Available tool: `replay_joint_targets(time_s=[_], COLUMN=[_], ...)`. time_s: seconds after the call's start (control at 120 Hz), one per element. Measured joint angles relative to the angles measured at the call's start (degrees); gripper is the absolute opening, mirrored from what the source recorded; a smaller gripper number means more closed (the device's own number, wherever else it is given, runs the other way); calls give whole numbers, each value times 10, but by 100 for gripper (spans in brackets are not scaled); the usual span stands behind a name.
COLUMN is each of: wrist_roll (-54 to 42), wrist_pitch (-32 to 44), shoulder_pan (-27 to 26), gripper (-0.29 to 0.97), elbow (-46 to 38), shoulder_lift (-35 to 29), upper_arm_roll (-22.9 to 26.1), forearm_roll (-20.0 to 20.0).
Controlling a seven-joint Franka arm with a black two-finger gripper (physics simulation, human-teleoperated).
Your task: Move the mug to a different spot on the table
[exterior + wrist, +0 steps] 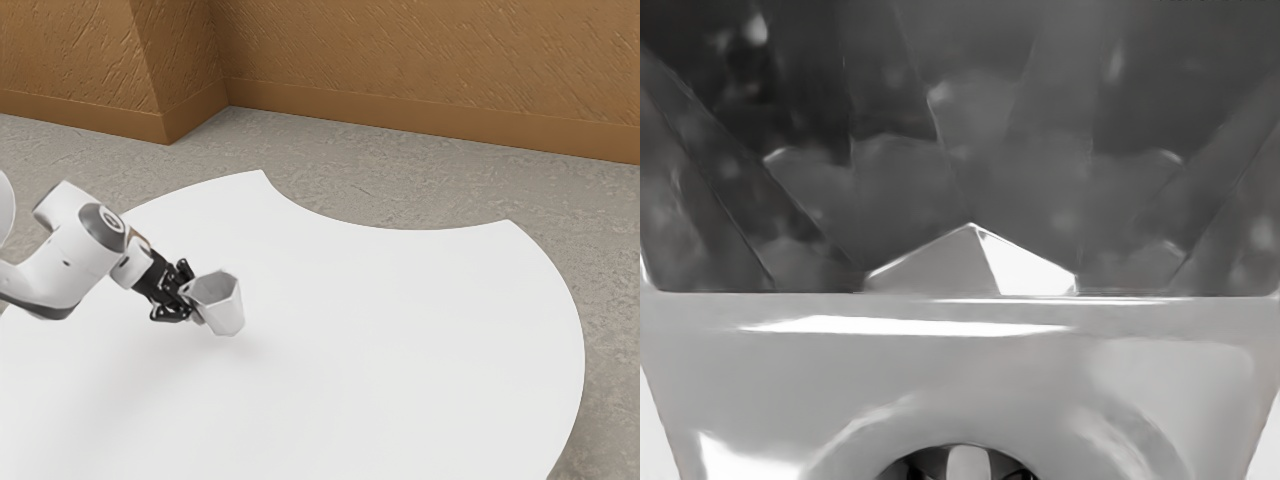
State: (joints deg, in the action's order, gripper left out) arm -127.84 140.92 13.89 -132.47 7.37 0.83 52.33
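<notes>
My black two-finger gripper (188,293) is clamped tight on the faceted grey-white mug (222,301), mug tilted, held just above the white table (400,350).

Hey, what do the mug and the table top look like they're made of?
Mug: probably glazed ceramic, possibly glossy plastic. It is pale grey-white with flat facets, and the bright streaks on its wall in the wrist view suggest a shiny finish.
Table: plain white and matte, perhaps laminate or painted board. It shows a soft shadow, no glare and no grain.
</notes>
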Motion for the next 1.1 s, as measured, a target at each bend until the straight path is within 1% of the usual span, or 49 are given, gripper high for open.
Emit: replay_joint_targets(time_s=[0.183, 0.3, 0.45, 0.5, 0.567, 0.625, 0.767, 0.933, 1.05, 1.1], wrist_roll=[-22, -31, -38, -40, -43, -45, -48, -50, -51, -48], wrist_pitch=[-3, -5, -6, -7, -7, -7, -8, -13, -24, -33], shoulder_pan=[0, -2, -2, -2, -2, -2, -1, 7, 14, 14], gripper=[4, 9, 17, 22, 34, 42, 55, 62, 64, 65], elbow=[5, 13, 14, 14, 14, 14, 12, -25, -79, -88], shoulder_lift=[26, 46, 54, 56, 56, 55, 45, -8, -110, -155], upper_arm_roll=[-10, -11, -11, -11, -11, -11, -11, -14, -15, -15], forearm_roll=[-3, -6, -9, -9, -9, -9, -10, -10, -12, -23])
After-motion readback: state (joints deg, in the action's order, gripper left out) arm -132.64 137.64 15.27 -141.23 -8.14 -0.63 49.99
